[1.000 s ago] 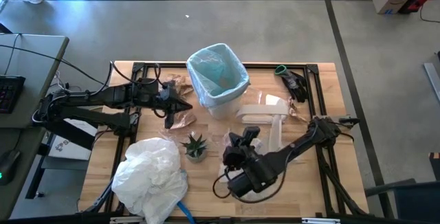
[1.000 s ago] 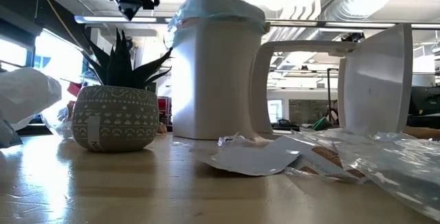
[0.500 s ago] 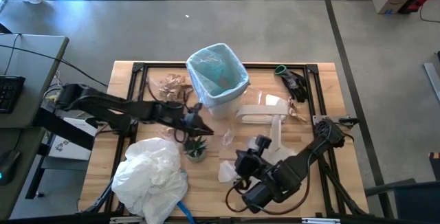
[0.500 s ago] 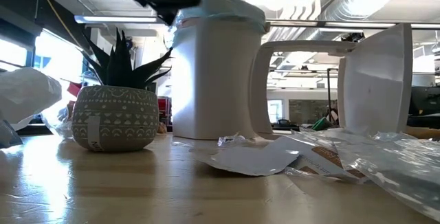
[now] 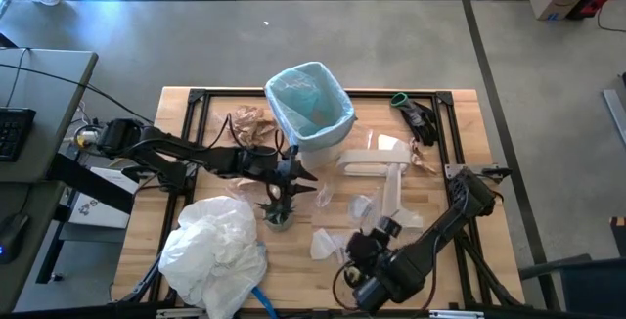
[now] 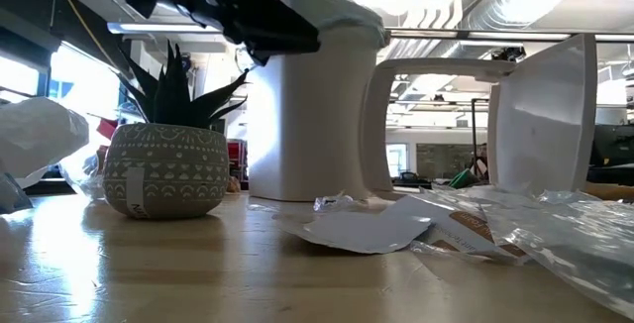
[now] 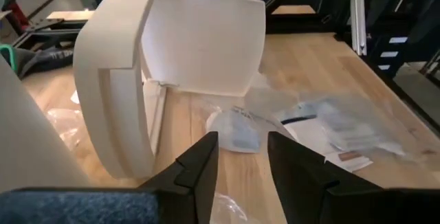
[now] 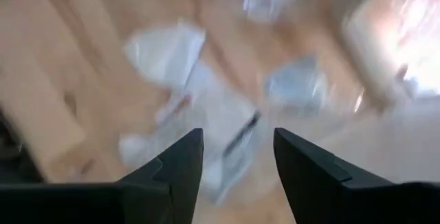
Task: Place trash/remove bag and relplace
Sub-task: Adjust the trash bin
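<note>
Several paper and plastic scraps litter the surface right of a potted plant. Behind stands the white bin, lined with a blue bag. Left pincer hovers beside the plant, fingers apart; right pincer, fingers apart, hangs over near scraps.
</note>
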{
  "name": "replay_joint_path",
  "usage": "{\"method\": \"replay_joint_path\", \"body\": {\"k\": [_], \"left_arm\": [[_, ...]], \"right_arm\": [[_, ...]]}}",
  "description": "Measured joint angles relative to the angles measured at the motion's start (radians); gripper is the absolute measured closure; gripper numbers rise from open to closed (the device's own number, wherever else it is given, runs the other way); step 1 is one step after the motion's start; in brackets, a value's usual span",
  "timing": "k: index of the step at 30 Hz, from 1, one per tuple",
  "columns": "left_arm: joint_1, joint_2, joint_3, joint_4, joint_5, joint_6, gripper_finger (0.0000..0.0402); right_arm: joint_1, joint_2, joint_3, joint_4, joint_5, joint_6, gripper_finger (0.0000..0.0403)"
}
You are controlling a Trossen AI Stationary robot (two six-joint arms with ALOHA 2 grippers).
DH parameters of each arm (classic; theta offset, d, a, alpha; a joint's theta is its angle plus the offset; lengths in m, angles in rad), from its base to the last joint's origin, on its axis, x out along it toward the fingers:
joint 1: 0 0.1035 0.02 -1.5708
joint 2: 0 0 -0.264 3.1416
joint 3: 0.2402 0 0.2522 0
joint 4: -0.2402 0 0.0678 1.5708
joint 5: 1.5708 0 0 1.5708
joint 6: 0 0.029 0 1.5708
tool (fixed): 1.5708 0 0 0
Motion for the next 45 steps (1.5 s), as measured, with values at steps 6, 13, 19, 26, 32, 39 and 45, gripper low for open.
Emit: {"method": "replay_joint_path", "body": {"k": [6,13,19,26,32,39,45], "left_arm": [[-0.007,0.0,0.0,-0.006,0.0,-0.033,0.0289],[-0.025,0.0,0.0,-0.011,0.002,-0.06,0.0289],[-0.035,0.0,0.0,-0.032,-0.006,-0.068,0.0289],[-0.032,0.0,0.0,-0.032,-0.008,-0.068,0.0289],[-0.024,0.0,0.0,-0.047,-0.007,-0.057,0.0289],[-0.018,0.0,0.0,-0.046,-0.007,-0.041,0.0289],[-0.018,0.0,0.0,-0.046,-0.006,-0.031,0.0289]], "right_arm": [[0.058,-0.024,-0.059,0.002,-0.08,0.244,0.0249],[0.061,-0.199,-0.166,-0.001,0.035,0.381,0.0263],[0.029,-0.396,-0.299,0.001,0.041,0.392,0.0264],[-0.091,-0.613,-0.598,0.005,-0.034,0.457,0.0257],[-0.188,-0.728,-0.747,0.134,-0.073,0.399,0.0234],[-0.296,-0.774,-0.817,0.236,-0.083,0.321,0.0229],[-0.383,-0.77,-0.851,0.267,-0.141,0.302,0.0229]]}}
